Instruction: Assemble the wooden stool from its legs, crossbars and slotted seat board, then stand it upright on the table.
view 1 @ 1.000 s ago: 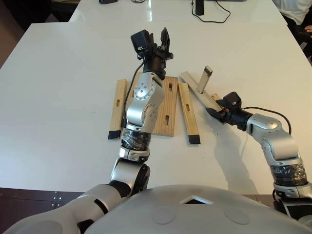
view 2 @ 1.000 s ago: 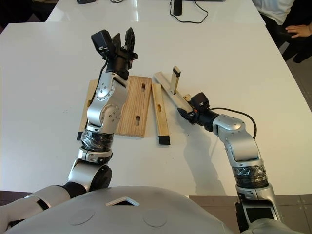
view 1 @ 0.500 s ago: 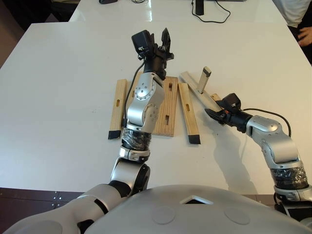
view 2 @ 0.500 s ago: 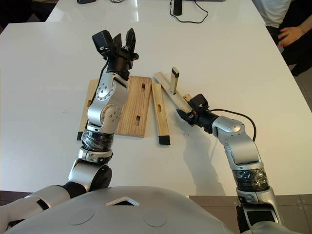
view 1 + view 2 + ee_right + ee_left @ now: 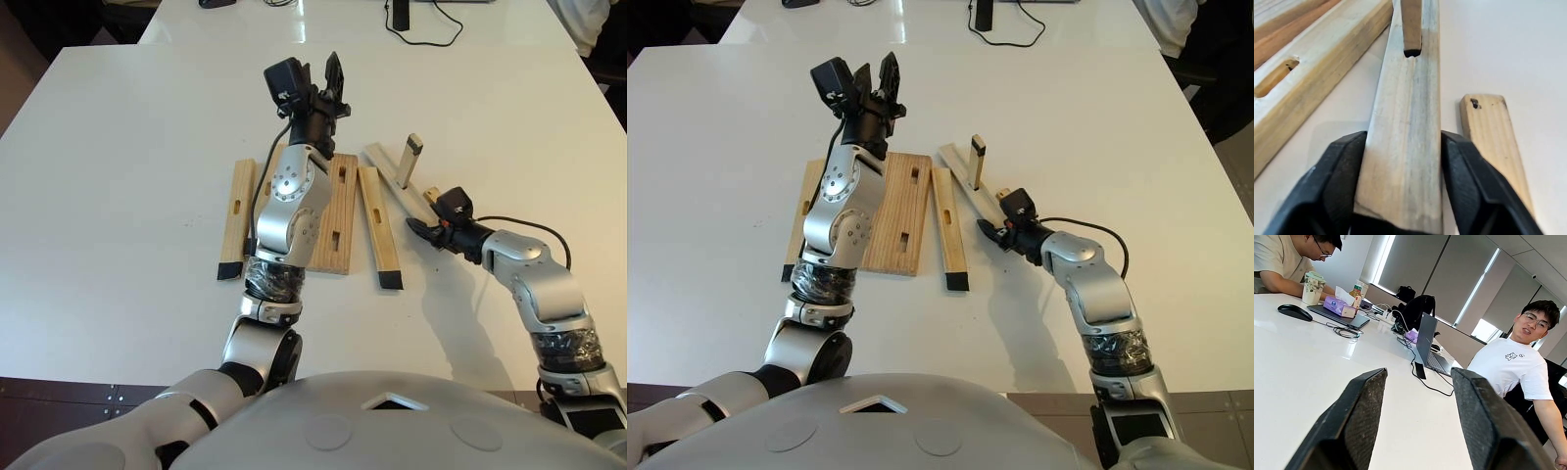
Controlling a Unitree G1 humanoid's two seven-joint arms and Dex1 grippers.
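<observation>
So your right gripper (image 5: 413, 227) sits low on the table (image 5: 118, 147), out on your right. It's clamped on the near end of the slotted leg (image 5: 1408, 122). In the right wrist view both black fingers (image 5: 1339, 181) sit flush against the two sides of the wood, so it's pinching that leg. The leg lies flat and runs diagonally away from the gripper, toward the middle of the table.

A crossbar (image 5: 412, 160) is plugged into that leg's slot, partway along, and stands up from it, roughly upright. A second, loose crossbar (image 5: 1491, 137) lies flat just beside the gripped end, on the outer side. It's close to the leg, but I can't tell if they touch.

Going left from there, another leg (image 5: 377, 225) lies flat with its dark-tipped end toward you. It's right next to the seat board (image 5: 345, 206), which is also flat, and you can see a couple of its slots. Your left arm crosses over the board's left part. One more leg (image 5: 235, 217) lies on the far side of that arm, dark end toward you too.

Your left gripper (image 5: 1418, 416) is up in the air above the far end of the board. Its fingers (image 5: 1356, 426) are partly open with nothing between them.
</observation>
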